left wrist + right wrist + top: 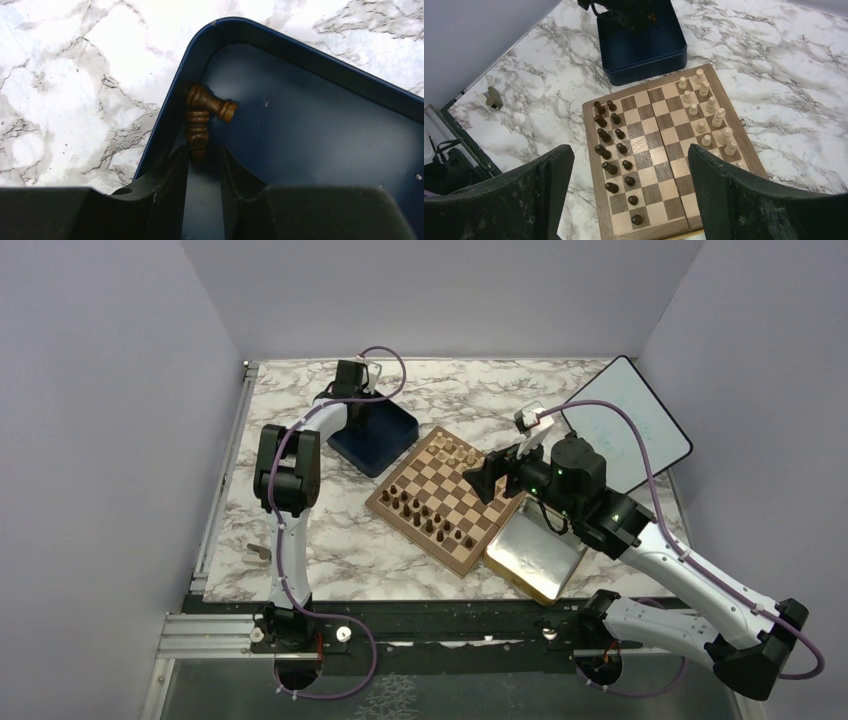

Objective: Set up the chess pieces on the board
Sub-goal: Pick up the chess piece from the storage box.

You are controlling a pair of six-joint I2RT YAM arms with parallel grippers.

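Closest in, the left arm base (283, 623) and the right arm base (600, 620) sit bolted at the near edge; beyond them the marbled bench (330, 550) fills the view. Set cornerwise at mid-bench is the board (452, 488); a dark blue box (385, 445) lies just beside its far-left edge, a gold-rimmed tray (535, 550) lies against its near-right edge, and a white panel (625, 420) with a dark rim lies at the far right, a purple cable crossing it.

The right pincer (487, 478) hangs above the board's right side, spread wide with nothing between its fingers (744, 200); its wrist view looks down over the whole board. The left pincer (204, 152) reaches down into a corner of the blue box; its fingers (167, 175) are only partly spread, straddling the end of a lying dark piece (197, 135); a gap shows on one side, so nothing is pinched.

On the board, dark chess pieces (606, 150) stand in two rows along the near-left side; pale chessmen (709, 115) stand along the far-right side. In the box corner a second dark piece (212, 104) lies across the head of the first, touching it, both against the wall. Near the left arm a small grey object (258, 553) lies on the bench.
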